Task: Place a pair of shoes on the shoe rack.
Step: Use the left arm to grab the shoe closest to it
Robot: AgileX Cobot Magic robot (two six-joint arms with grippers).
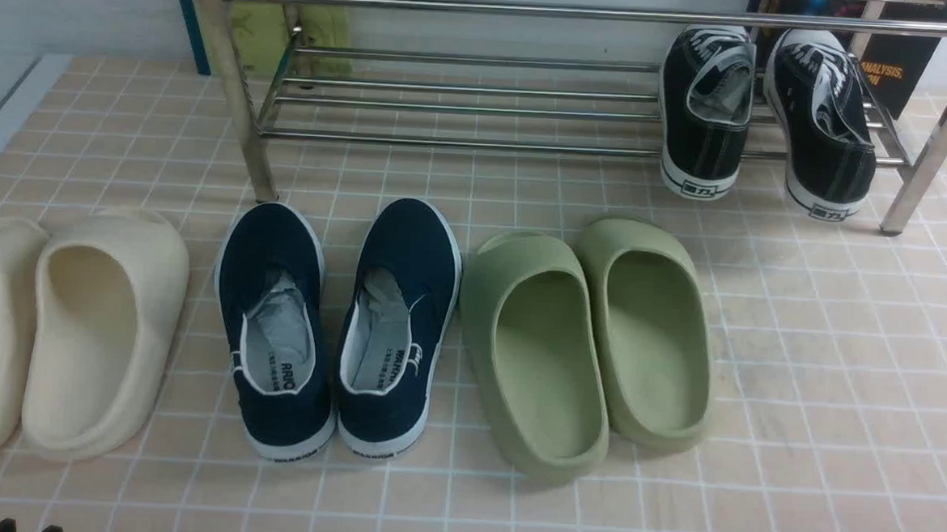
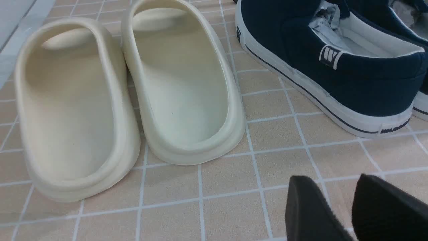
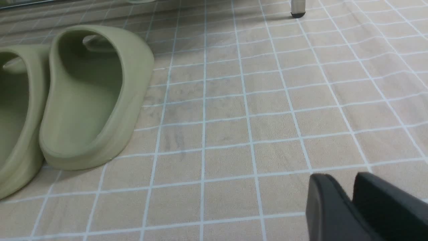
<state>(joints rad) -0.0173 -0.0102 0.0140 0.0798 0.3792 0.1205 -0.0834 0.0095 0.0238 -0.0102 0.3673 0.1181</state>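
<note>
Two navy-blue slip-on shoes stand side by side on the tiled floor, heels toward me, in front of the chrome shoe rack. The left wrist view shows the left one of the pair from its side and heel. My left gripper hovers low over the tiles, behind and to the left of that shoe's heel. It is open, with only bare floor between its fingers. Its tips just peek in at the bottom edge of the front view. My right gripper is partly open and empty, over bare tiles right of the green slides.
Cream foam slides sit left of the navy pair, olive-green slides right of it. Two black lace-up sneakers rest on the rack's lower shelf at the right. A rack leg stands on the tiles ahead of the right gripper.
</note>
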